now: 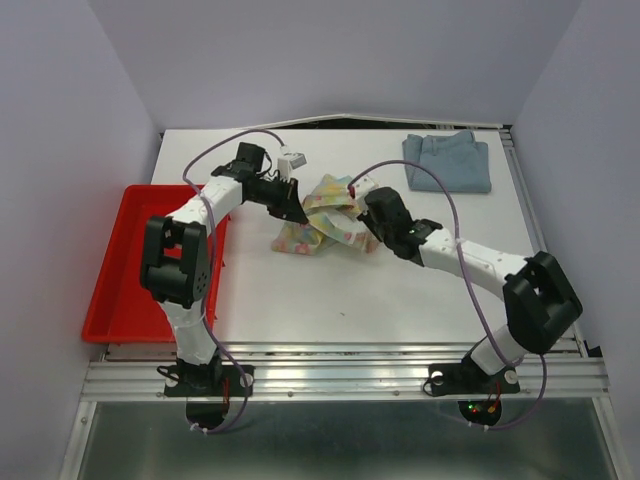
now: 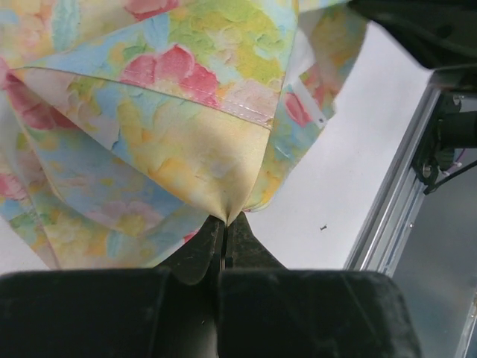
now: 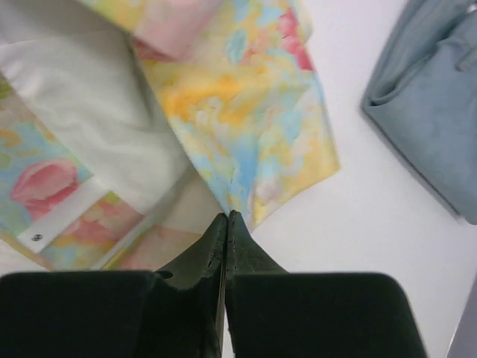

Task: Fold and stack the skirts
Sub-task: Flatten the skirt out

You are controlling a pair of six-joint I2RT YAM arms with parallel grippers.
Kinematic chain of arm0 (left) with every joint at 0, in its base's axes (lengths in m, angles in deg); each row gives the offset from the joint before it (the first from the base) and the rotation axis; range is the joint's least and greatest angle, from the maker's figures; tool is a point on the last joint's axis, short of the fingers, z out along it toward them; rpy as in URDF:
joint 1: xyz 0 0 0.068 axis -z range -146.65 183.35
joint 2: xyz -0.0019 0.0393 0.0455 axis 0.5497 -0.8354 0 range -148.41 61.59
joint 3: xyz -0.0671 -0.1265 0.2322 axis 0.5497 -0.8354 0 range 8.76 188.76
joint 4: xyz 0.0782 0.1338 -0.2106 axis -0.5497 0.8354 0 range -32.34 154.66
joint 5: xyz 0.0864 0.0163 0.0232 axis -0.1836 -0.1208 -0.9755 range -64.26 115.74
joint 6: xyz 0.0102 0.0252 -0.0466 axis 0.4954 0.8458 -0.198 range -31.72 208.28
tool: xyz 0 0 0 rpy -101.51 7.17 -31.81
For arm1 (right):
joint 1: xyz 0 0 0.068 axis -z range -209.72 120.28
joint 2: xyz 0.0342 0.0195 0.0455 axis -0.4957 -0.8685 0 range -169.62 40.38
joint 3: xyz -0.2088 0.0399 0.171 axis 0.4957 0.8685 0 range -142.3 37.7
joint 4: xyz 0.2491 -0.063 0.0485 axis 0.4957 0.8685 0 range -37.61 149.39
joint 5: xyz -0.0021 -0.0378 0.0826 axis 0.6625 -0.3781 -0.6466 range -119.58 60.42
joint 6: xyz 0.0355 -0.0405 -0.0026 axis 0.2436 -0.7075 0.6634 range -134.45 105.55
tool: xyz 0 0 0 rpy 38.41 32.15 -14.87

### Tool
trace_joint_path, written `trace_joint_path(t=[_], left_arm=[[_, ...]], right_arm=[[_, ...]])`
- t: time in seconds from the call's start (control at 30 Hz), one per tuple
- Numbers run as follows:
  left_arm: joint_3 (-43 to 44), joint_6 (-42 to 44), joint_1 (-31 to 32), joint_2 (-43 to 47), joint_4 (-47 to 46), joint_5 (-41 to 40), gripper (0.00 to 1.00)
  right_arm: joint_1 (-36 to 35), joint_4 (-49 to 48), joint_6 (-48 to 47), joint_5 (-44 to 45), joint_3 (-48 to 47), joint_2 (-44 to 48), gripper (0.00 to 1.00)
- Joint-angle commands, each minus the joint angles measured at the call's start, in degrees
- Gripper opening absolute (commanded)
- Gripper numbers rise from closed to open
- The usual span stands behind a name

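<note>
The top view looks down from above and behind the 2 arm bases, far enough back to take in the whole worktop (image 1: 300, 290). Each wrist view sits close behind its own pincer and looks along it: left pincer (image 2: 223, 222), right pincer (image 3: 226, 218). All 3 views share the floral skirt (image 1: 320, 225) mid-worktop. The top and right wrist views also share the denim skirt (image 1: 448, 162), far right.

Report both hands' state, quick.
Left hand: closed, pinching the floral skirt.
Right hand: closed at the floral skirt's edge; whether it grips cloth cannot be told.
</note>
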Motion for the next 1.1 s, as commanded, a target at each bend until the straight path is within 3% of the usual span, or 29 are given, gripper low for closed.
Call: trace_joint_path(t=[0.0, 0.27, 0.47, 0.67, 0.87, 0.97, 1.03, 1.07], left_arm=[[4.21, 3.25, -1.71, 4.85, 2.53, -2.54, 0.00], [6.67, 7.03, -2.33, 9.95, 3.95, -14.05, 0.00], [7.19, 4.49, -2.33, 16.98, -3.61, -27.14, 0.00], [22.56, 7.29, -2.24, 10.41, -4.85, -38.05, 0.00], [55.74, 8.17, -2.33, -6.10, 0.94, -41.92, 0.00], [60.02, 8.96, -2.33, -6.93, 2.62, -42.19, 0.00], [53.64, 10.45, -2.33, -2.37, 2.63, -40.27, 0.00], [49.43, 11.07, -2.33, 0.08, 0.97, -39.47, 0.00]], right_arm=[[3.86, -0.55, -2.79, 2.65, -3.59, 7.19, 0.01], [15.62, 1.48, -5.61, -1.22, -10.26, 11.41, 0.01], [19.76, 1.48, -5.17, -2.54, -20.37, 10.10, 0.01], [23.28, -0.54, -4.02, -4.12, -35.21, -1.82, 0.01], [23.82, 0.42, -6.75, -4.47, -57.86, -13.62, 0.01], [23.82, 2.88, -7.10, -4.73, -62.74, -13.64, 0.01], [23.82, 3.50, -6.93, -6.66, -59.34, -8.75, 0.01], [23.82, 3.50, -6.92, -7.63, -52.88, -6.36, 0.01]])
